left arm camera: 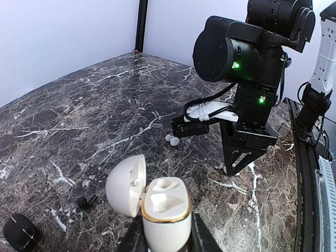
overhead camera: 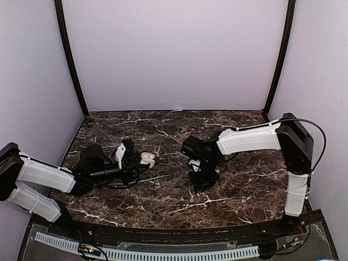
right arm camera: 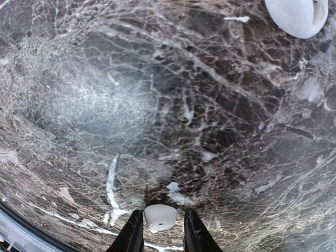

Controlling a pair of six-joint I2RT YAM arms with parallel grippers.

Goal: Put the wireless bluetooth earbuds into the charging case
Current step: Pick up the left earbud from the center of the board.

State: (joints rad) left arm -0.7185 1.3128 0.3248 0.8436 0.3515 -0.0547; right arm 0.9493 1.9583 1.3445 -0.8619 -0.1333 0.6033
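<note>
My left gripper [overhead camera: 135, 159] is shut on the open white charging case [left arm camera: 165, 210], which has a gold rim. Its lid [left arm camera: 125, 185] is swung out to the left and both sockets look empty. The case also shows in the top view [overhead camera: 147, 159]. My right gripper [overhead camera: 200, 184] points down at the table right of centre. In the right wrist view a white earbud [right arm camera: 160, 217] lies between its fingers [right arm camera: 134, 233], touching the left one with a gap to the right one. Another white earbud [left arm camera: 172, 139] lies on the marble under the right arm.
A small black earbud [left arm camera: 86, 201] and a black case [left arm camera: 20, 231] lie at the left of the left wrist view. A rounded white thing [right arm camera: 296, 16] sits at the top right edge of the right wrist view; I cannot tell what it is. The marble table [overhead camera: 163, 206] is walled by pale panels.
</note>
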